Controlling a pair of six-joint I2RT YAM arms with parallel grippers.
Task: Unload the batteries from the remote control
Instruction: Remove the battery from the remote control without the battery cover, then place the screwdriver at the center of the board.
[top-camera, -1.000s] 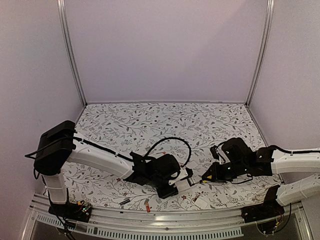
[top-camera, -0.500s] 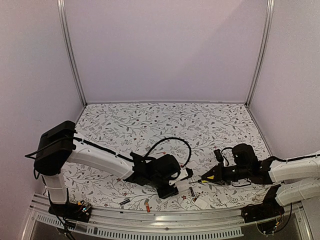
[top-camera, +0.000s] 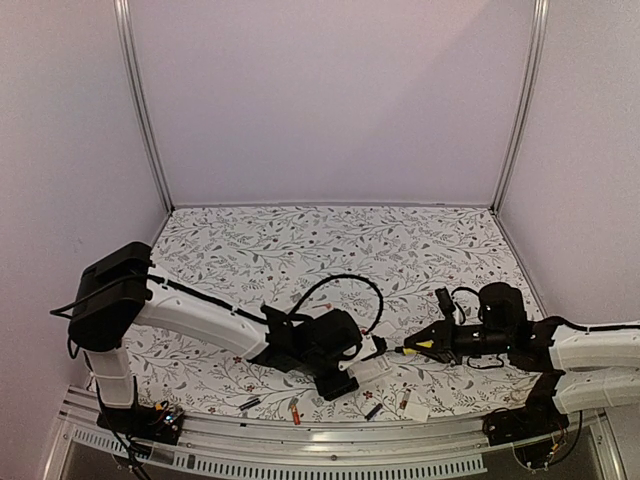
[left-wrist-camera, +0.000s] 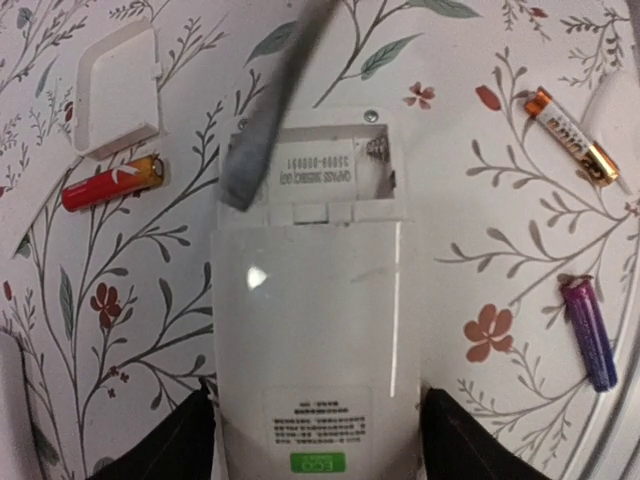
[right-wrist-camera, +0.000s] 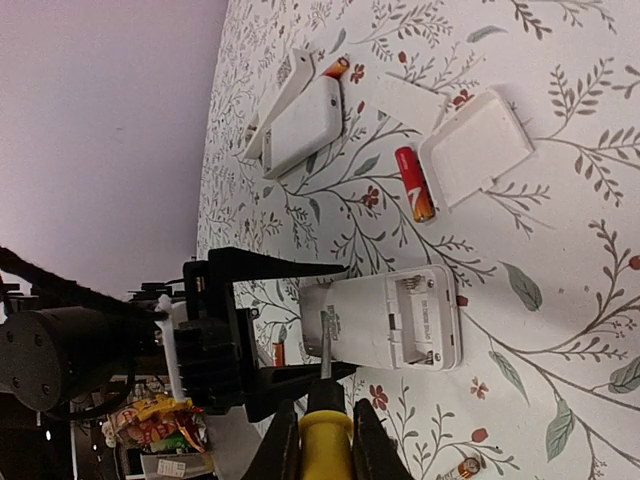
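Observation:
My left gripper (top-camera: 345, 378) is open around a white remote (left-wrist-camera: 315, 330), one finger (left-wrist-camera: 180, 440) on each side. The remote lies back up, and its open battery compartment (left-wrist-camera: 325, 170) is empty. My right gripper (top-camera: 445, 340) is shut on a yellow-handled screwdriver (right-wrist-camera: 326, 445). The screwdriver blade (left-wrist-camera: 265, 130) hangs blurred over the compartment's left edge. Loose batteries lie on the table: a red one (left-wrist-camera: 112, 182), an orange-and-black one (left-wrist-camera: 570, 135) and a purple-blue one (left-wrist-camera: 588, 332). In the top view a blue one (top-camera: 372, 410) and an orange one (top-camera: 404, 400) lie near the front edge.
A white cover plate (left-wrist-camera: 118, 90) lies beside the red battery. A second white remote (right-wrist-camera: 300, 115) lies further off in the right wrist view. Two more batteries (top-camera: 294, 410) (top-camera: 250, 403) lie by the front rail. The metal rail (top-camera: 330, 440) borders the near edge.
My right arm has risen slightly with the screwdriver. Two batteries near the remote have shifted toward the front edge. The left gripper has stayed put.

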